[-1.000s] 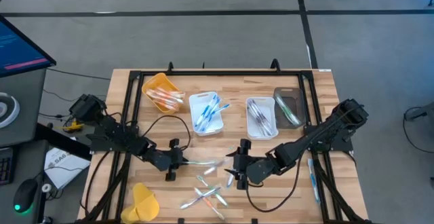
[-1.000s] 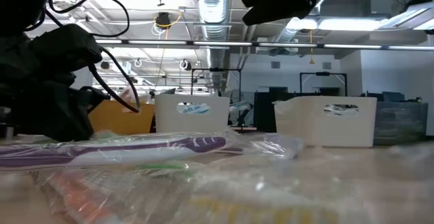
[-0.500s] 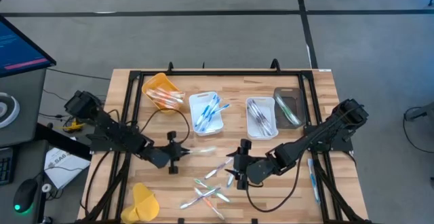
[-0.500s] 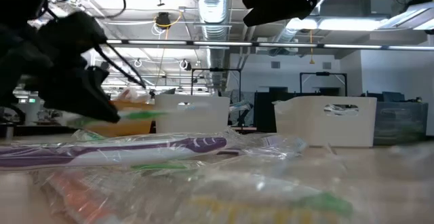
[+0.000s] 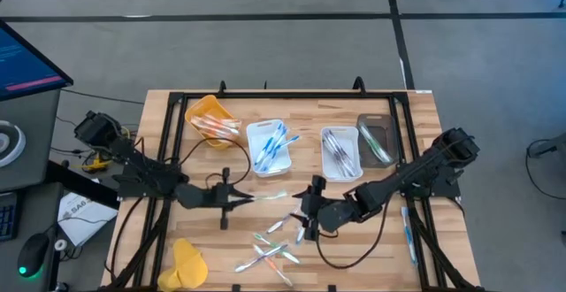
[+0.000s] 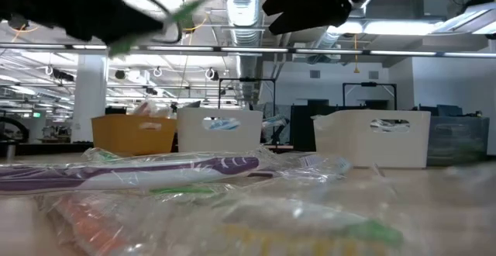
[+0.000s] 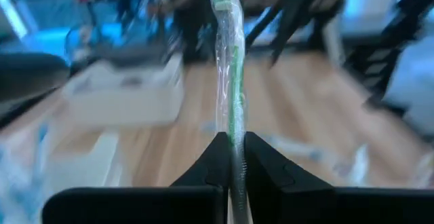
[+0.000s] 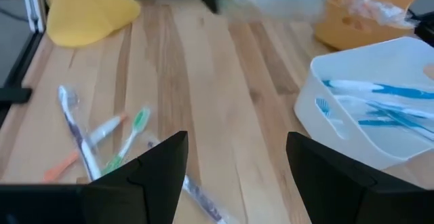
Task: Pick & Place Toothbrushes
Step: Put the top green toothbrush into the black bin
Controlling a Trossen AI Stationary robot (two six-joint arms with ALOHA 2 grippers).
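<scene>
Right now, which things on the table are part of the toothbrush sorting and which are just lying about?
Part of the job:
- green toothbrush held in left gripper
- loose toothbrushes on the table
- yellow tray, white trays, dark tray
- right gripper, open

Lying about:
- yellow cloth-like thing

One camera looks straight down over the whole worktop [image 5: 301,164], another sits level at its edge, both wrist cameras look close past their arms' fingers, and all share the white tray [image 5: 269,147].
</scene>
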